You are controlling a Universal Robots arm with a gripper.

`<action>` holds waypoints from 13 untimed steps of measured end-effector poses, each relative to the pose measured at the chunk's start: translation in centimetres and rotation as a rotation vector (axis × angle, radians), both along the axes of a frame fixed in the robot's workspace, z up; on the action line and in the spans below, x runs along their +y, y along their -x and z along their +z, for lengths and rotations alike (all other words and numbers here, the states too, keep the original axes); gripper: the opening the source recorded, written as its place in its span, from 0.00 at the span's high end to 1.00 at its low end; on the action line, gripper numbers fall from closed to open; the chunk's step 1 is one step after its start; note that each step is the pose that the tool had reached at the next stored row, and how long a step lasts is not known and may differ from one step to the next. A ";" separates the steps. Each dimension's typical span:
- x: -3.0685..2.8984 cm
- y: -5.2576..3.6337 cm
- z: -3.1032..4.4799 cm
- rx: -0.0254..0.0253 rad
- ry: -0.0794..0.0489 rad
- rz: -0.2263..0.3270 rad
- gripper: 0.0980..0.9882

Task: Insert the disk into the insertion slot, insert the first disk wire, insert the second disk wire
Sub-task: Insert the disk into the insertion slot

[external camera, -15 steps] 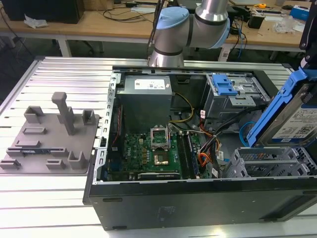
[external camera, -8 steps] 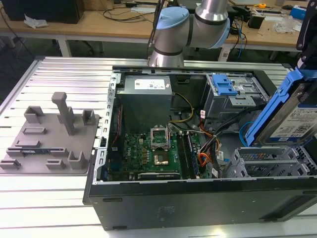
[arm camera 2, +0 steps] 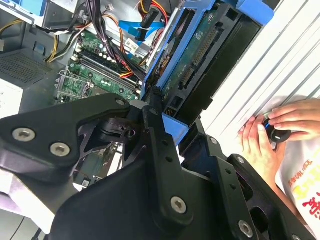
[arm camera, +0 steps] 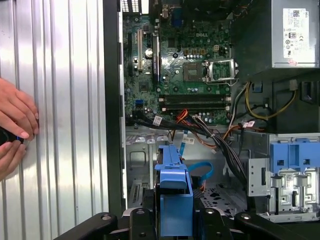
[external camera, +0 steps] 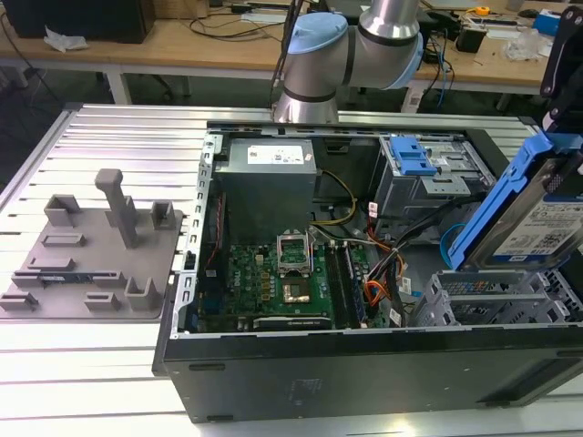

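My gripper (external camera: pixel 566 146) is shut on the disk (external camera: pixel 537 218), a silver drive with a white label in a bright blue caddy. The disk hangs steeply tilted at the exterior view's right, its lower end just over the insertion slot (external camera: pixel 492 299), a low perforated silver cage. In the second wrist view, black fingers (arm camera 2: pixel 150 107) clamp the disk's caddy (arm camera 2: pixel 192 60); in the first wrist view the caddy (arm camera: pixel 174 200) sits between them. The second disk wire (arm camera: pixel 201 171), thin and blue, lies looped beside the cage. An orange-red bundle, the first disk wire (arm camera: pixel 182 115), runs among the cables beside the cage.
The open computer case holds a motherboard (external camera: pixel 282 282), a grey power supply (external camera: pixel 269 173) and a taller grey bay with a blue lever (external camera: pixel 417 162). A person's hands (arm camera: pixel 15 125) rest on the ribbed table beside the case. A grey fixture plate (external camera: pixel 91 246) lies at the exterior view's left.
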State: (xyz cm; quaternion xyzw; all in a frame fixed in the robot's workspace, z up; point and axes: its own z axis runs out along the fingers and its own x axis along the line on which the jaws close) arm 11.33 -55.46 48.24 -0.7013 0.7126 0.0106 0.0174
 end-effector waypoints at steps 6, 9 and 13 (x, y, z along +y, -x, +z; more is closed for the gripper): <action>0.00 0.00 -0.43 0.0016 0.000 0.000 0.70; 0.00 -0.01 -0.53 0.0016 0.000 0.000 0.70; 0.00 -0.08 -0.71 0.0016 0.000 0.000 0.70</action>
